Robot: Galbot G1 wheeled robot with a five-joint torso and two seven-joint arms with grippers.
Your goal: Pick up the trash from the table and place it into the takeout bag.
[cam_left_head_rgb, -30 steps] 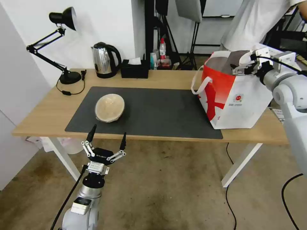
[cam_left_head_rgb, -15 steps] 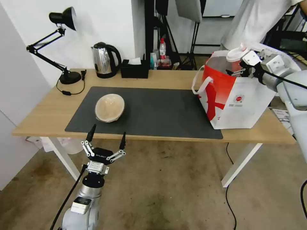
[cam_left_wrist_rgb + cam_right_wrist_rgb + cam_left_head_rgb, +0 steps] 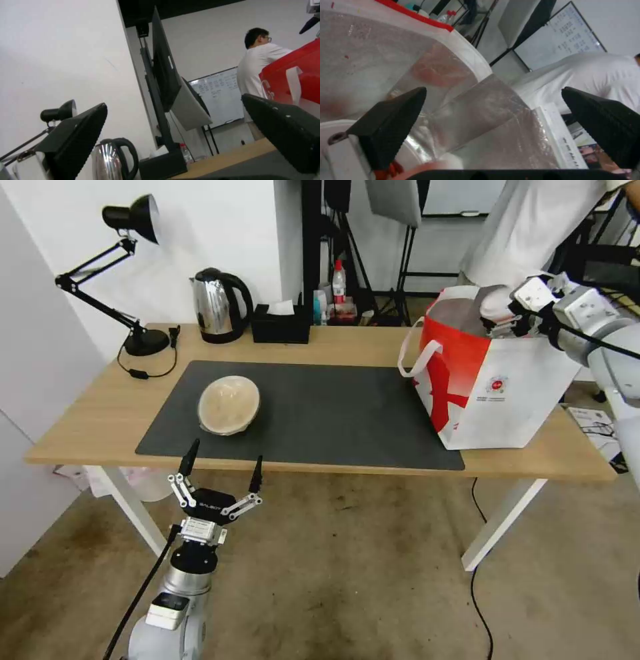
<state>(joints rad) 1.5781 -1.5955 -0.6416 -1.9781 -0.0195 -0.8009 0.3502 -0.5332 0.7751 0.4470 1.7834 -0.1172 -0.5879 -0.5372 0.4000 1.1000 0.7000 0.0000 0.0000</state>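
The tan bowl (image 3: 229, 405) sits on the mat (image 3: 320, 413), left of centre on the table (image 3: 100, 413). The bag (image 3: 490, 380) stands at the table's right end, the right gripper (image 3: 501, 318) over its mouth, fingers apart. The left gripper (image 3: 220, 473) hangs spread wide before the table's edge.

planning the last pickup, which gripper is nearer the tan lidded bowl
Left. The left gripper hovers open just off the table edge in front of the tan lidded bowl; the right gripper is across at the takeout bag mouth.
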